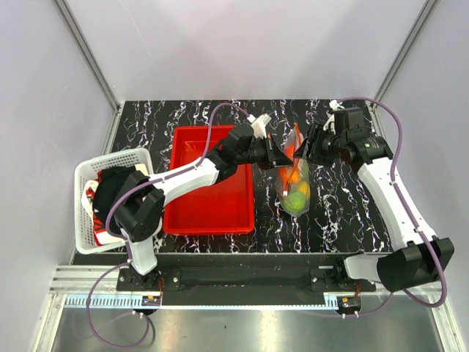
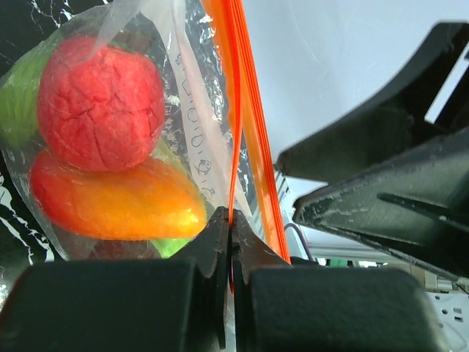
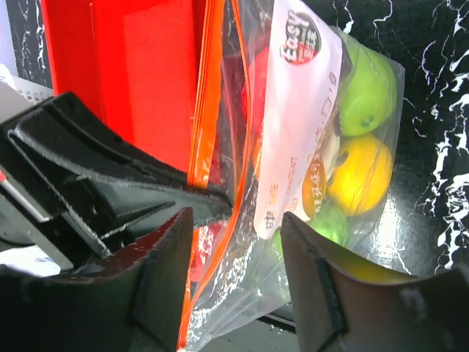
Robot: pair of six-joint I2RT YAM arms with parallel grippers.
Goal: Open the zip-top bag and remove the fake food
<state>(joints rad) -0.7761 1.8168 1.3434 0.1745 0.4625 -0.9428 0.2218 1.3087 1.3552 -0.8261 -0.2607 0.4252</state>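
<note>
The zip-top bag (image 1: 294, 180) hangs above the table between my two grippers, with its red-orange zip strip (image 2: 249, 110) at the top. Inside it I see fake food: a red fruit (image 2: 99, 103), an orange one (image 2: 117, 205), a green one (image 3: 370, 95) and a yellow one (image 3: 359, 172). My left gripper (image 2: 233, 220) is shut on one lip of the bag at the zip strip. My right gripper (image 3: 234, 242) is open, its jaws on either side of the bag's other lip and the clear film, without pinching it.
A red tray (image 1: 212, 209) lies left of the bag, under the left arm. A white basket (image 1: 82, 213) holding dark and red items stands at the far left. The table is black marble-patterned, with grey walls around it.
</note>
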